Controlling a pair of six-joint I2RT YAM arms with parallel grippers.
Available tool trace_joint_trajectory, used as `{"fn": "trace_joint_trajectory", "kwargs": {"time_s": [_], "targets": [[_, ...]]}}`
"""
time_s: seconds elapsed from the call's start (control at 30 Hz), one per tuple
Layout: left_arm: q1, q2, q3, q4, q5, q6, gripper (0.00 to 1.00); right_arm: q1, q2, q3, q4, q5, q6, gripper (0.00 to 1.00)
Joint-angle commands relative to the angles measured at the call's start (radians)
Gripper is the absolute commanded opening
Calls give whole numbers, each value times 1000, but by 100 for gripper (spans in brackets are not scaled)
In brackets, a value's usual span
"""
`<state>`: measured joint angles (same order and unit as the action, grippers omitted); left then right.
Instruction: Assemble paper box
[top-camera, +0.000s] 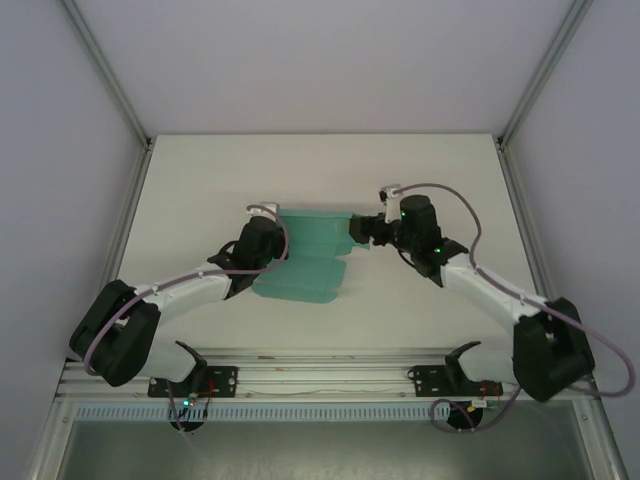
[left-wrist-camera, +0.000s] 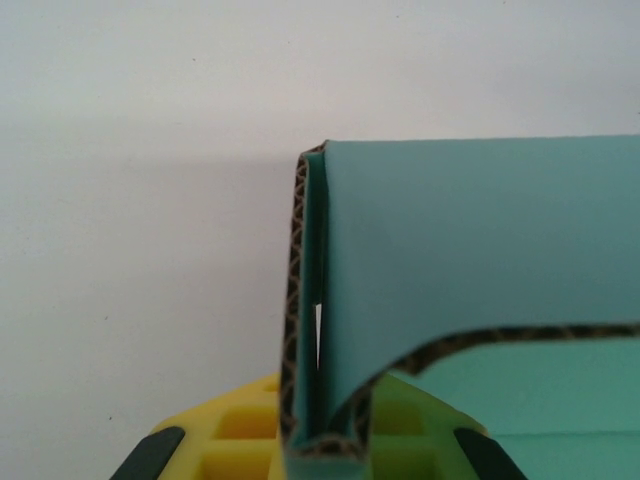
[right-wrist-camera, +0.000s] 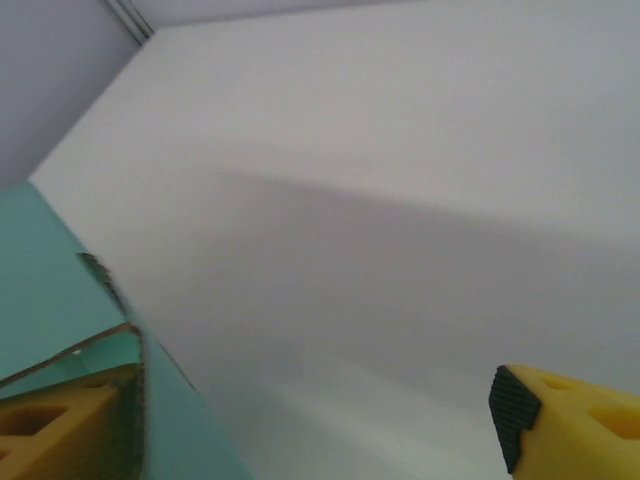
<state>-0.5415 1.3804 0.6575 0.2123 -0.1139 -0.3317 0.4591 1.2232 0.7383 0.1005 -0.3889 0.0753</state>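
— Where's the paper box (top-camera: 310, 262)?
— Mid-table (top-camera: 420, 310), partly folded, between the two arms. The left gripper (left-wrist-camera: 320, 455) is clamped on its doubled-over left edge, and the right gripper (top-camera: 362, 230) has its jaws wide apart at the far right corner
— How will it handle?
— Light corrugated card, I'd judge: stiff across panels, giving at creases, easily crushed. Pinch close to a fold

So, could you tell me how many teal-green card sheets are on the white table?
1. A teal-green corrugated card sheet lies centrally on the white table; the left gripper clamps its left edge, the open right gripper is at its right flap.
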Motion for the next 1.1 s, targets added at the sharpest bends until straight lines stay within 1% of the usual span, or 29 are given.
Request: {"fn": "trace_joint_trajectory", "kwargs": {"time_s": [0.0,0.1,0.2,0.37,0.43,0.5,0.63,0.7,0.87,1.0,1.07], "targets": [[-5,6,41,-22,-44,-5,0,2,-99,-35,-19,20,-33,89],[-4,9,37,-4,-28,-6,0,1,-124,-25,-25,65,-44,94],[-5,15,43,-7,-20,-5,0,2,-86,30,-36,76,-52,96],[-5,22,43,-6,-22,-3,0,2,34,136,-76,16,-61,96],[-4,25,41,-4,-25,-1,0,2,72,155,-84,12,-63,96],[-5,28,45,-11,-30,0,0,1,99,166,-91,-9,-75,93],[-5,38,50,-15,-33,-4,0,1,136,173,-110,-111,-129,90],[-4,40,53,-10,-34,-7,0,3,156,187,-147,-163,-164,86],[-5,68,87,-53,-55,-25,0,17,184,187,-197,-262,-263,85],[-4,84,90,-37,-18,-20,0,23,217,190,-177,-214,-255,86],[-4,89,93,-31,-8,-22,0,29,250,213,-185,-220,-265,86]]}}
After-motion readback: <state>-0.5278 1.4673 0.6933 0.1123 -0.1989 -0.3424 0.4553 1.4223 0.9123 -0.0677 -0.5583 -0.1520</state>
